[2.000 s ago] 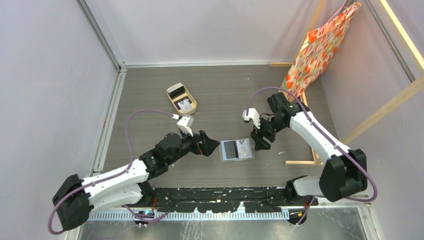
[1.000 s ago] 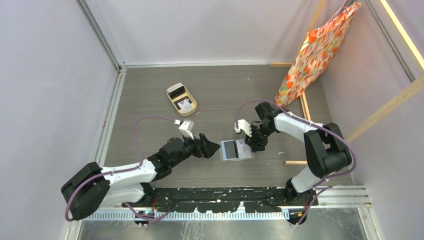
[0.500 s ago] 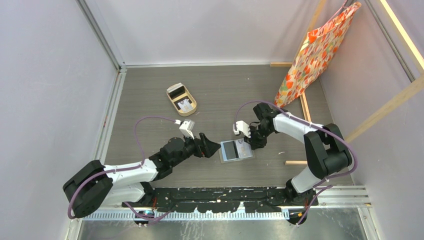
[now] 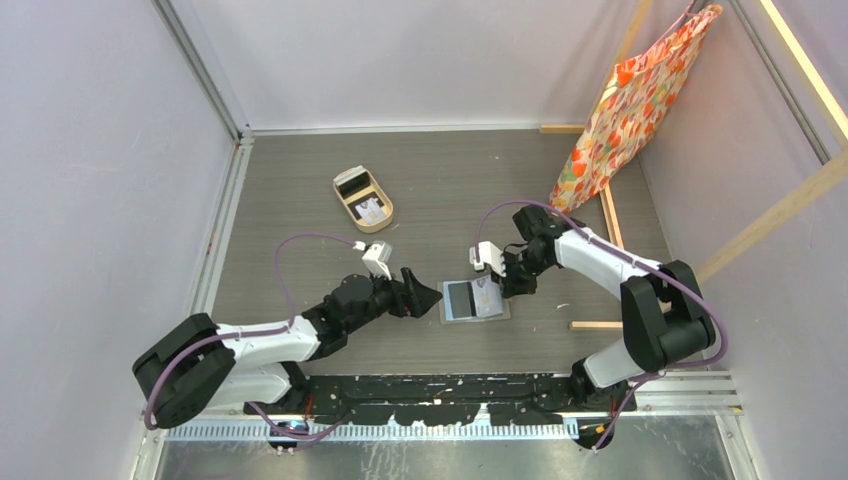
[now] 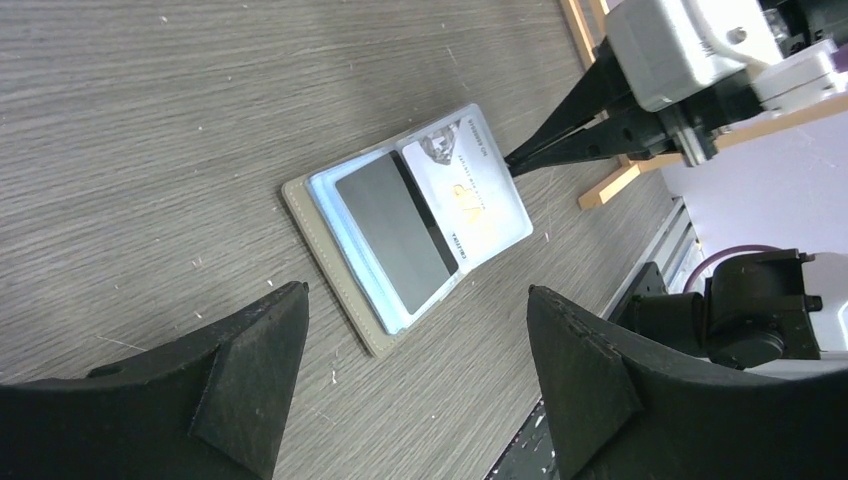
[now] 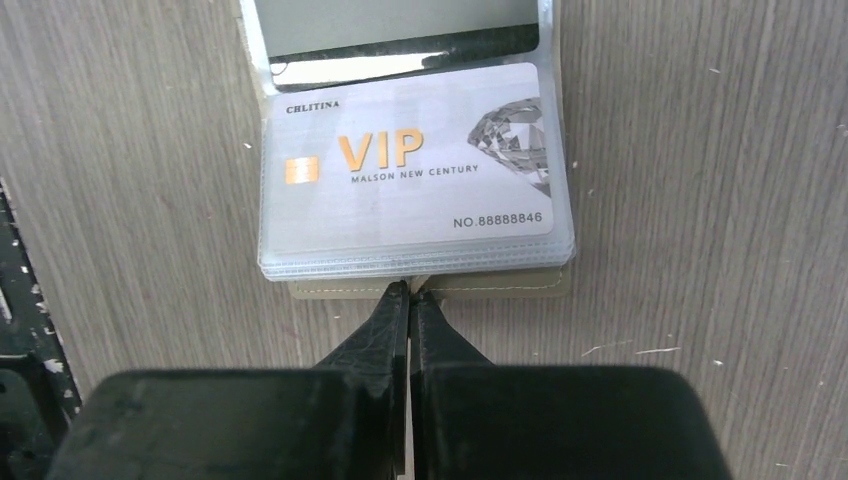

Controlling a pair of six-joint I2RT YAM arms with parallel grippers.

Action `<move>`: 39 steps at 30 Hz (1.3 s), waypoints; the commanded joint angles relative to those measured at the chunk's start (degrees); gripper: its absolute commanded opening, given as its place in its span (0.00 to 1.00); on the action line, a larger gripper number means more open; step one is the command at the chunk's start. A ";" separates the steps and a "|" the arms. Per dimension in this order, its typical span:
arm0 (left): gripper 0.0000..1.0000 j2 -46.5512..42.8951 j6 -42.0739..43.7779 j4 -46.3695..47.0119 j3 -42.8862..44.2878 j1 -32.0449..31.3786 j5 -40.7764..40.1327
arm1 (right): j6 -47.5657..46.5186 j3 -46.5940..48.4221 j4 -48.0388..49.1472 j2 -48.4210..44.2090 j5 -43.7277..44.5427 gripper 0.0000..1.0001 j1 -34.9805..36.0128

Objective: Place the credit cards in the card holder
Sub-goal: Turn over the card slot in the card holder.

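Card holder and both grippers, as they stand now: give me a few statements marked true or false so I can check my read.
1. The card holder lies open on the table. True.
2. The right gripper stands wide open above the VIP card. False: it is shut, with its tips at the holder's edge, just off the card.
3. A black card sits in the sleeve next to the white VIP card. True.
4. The left gripper is shut on a card. False: it is open and holds nothing.
5. The tan tray has nothing in it. False: it holds a dark card and a pale card.
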 commanded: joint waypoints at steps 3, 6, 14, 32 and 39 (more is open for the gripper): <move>0.79 1.25 -0.54 2.51 1.43 0.27 1.03 | -3.62 1.38 -4.45 -3.05 -6.11 0.01 -1.77; 0.77 2.03 -0.50 0.61 2.67 0.25 1.10 | -3.87 1.27 -4.96 -3.02 -7.21 0.03 -2.89; 0.62 5.53 0.38 -0.87 6.10 0.25 5.42 | -14.65 -0.99 -8.22 -2.74 -6.52 0.06 -2.86; 0.31 21.11 5.21 -7.37 23.75 -3.87 13.03 | -32.97 -3.80 -15.02 -4.59 -8.45 0.15 -2.89; 0.28 31.76 1.72 -1.70 26.60 -4.44 15.22 | -36.30 -4.46 -16.46 -3.71 -8.71 0.21 -2.95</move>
